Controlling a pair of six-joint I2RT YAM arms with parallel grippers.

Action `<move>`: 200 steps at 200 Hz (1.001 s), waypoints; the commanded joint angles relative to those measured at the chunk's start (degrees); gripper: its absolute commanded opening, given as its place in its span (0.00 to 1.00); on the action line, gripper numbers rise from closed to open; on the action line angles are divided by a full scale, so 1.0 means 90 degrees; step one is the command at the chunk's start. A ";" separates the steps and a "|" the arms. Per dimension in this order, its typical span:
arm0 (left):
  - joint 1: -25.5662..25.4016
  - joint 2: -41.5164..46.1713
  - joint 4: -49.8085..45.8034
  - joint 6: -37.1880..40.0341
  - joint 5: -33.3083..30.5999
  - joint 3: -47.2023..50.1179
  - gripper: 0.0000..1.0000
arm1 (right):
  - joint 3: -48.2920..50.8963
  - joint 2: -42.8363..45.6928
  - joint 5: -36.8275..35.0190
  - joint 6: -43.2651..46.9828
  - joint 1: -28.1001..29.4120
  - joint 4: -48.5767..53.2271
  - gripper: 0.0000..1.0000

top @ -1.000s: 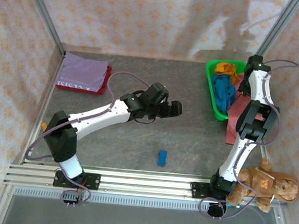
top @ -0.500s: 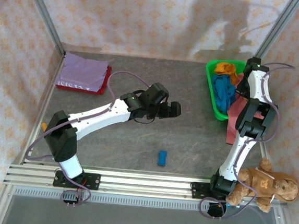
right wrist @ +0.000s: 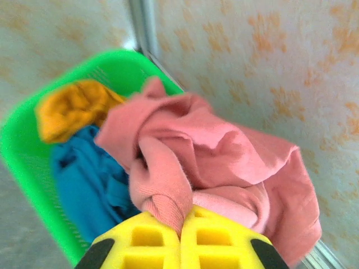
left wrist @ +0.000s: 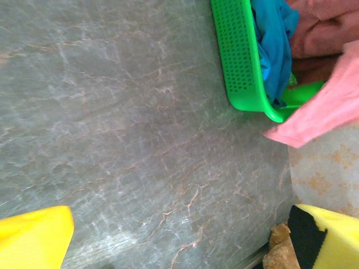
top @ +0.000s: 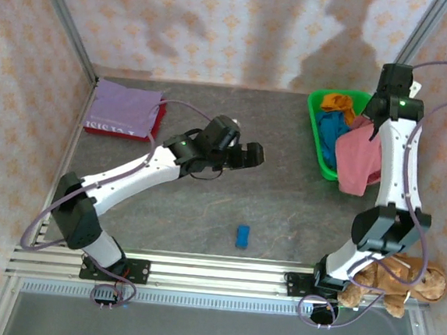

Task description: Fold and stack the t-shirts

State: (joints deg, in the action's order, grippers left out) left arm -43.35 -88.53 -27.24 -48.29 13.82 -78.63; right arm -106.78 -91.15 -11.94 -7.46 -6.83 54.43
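The top camera looks down on the whole table (top: pixel 298 213) from above. Both wrist cameras are near, and both see the green basket (left wrist: pixel 240 61).

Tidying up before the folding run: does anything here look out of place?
Two strays: a brown teddy bear slumped at the table's near right corner, and a small blue block lying alone near the table's front edge. Neither is laundry.
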 commanded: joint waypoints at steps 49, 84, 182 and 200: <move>0.0891 0.1574 -0.0287 0.0254 -0.0074 0.1303 0.99 | -0.1208 0.1386 0.1052 -0.0234 0.0697 -0.0820 0.01; 0.1546 0.2385 -0.0941 0.0591 -0.0032 0.1844 0.99 | -0.2114 0.1284 0.1695 -0.0357 0.2097 -0.1100 0.02; 0.2687 0.4692 -0.2407 0.0754 -0.0187 0.3200 0.99 | -0.3986 -0.2172 0.2187 -0.2186 0.4802 0.0117 0.59; 0.2698 0.4788 -0.2529 0.0774 -0.0272 0.3314 0.99 | -0.4134 -0.2560 0.2374 -0.2230 0.4802 0.0500 0.65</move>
State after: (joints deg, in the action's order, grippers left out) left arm -19.57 -46.59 -45.08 -42.92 13.02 -50.37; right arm -140.59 -111.70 6.66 -22.20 36.71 50.85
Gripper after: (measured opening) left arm 0.994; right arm 0.617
